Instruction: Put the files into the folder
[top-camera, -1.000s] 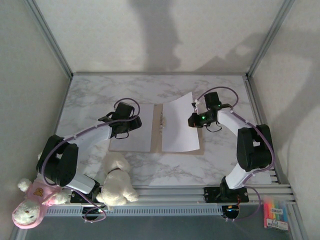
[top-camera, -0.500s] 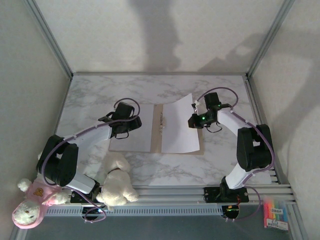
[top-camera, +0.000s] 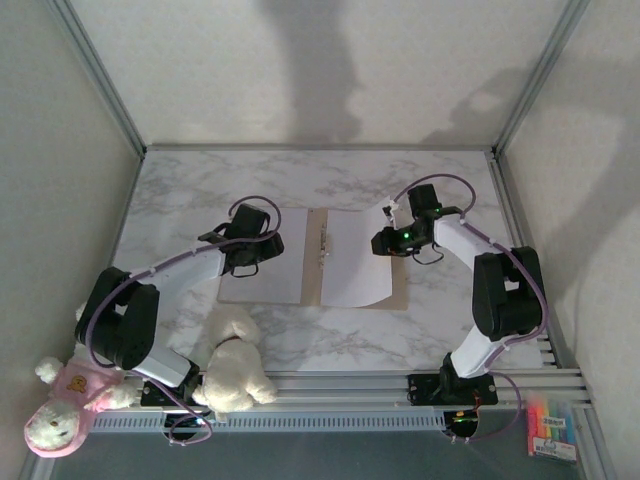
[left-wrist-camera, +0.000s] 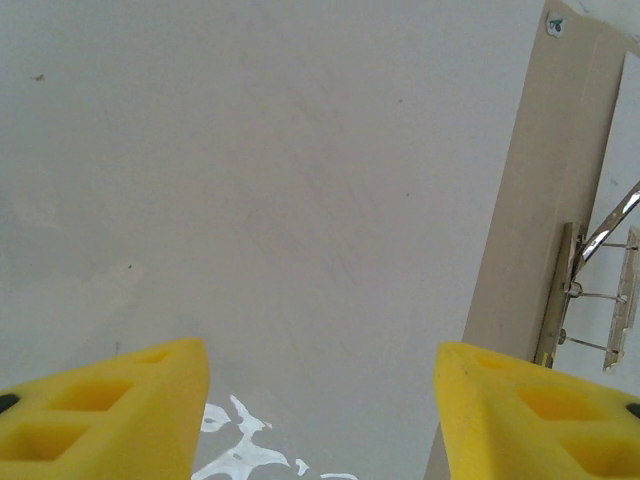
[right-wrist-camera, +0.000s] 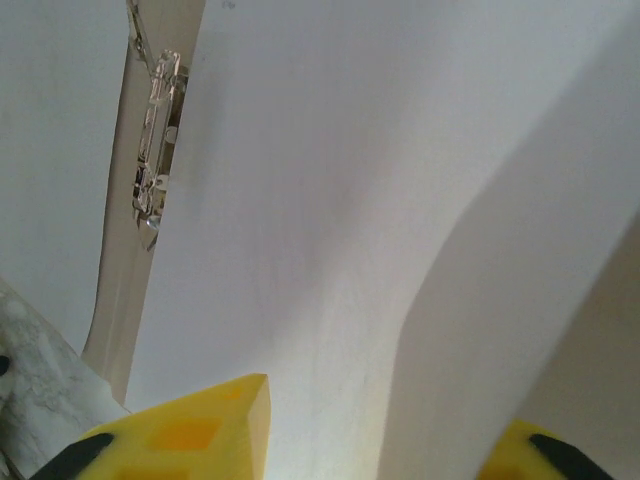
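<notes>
- Tan cardboard folder (top-camera: 314, 285) lies open and flat on the marble worktop (top-camera: 190, 190). The metal clip (top-camera: 323, 240) on its spine is the reference point below.
- Files: the left sheet (top-camera: 272, 268), white paper, rests on the flap left of the clip. The right sheet (top-camera: 352, 268) rests on the flap right of the clip. Both lie within the folder's outline, and neither appears to be fastened under the clip.
- Tools: the left tool (left-wrist-camera: 320, 400) has its fingers apart with nothing between them, and sits low over the paper left of the clip. The right tool (right-wrist-camera: 380, 420) also has its fingers apart and grips nothing. It sits just above the paper right of the clip.
- Risk one: the right sheet is not flat. The right wrist view shows a hump along the side away from the clip. A tool pulling back carelessly could brush this hump and push the sheet off the flap onto the worktop.
- Risk two: thin paper lying flat gives little to pinch. Fingers pressed down on the left sheet may crease it, scrape the cardboard or drag the whole folder.
- Risk three: if a flap is closed with a loose sheet on it, the sheet may slide out at the edge away from the clip. It may also snag on the clip's raised wire arms and fold.
- Risk four: both tools work close to the clip from opposite sides, so they could strike each other if they move together.
</notes>
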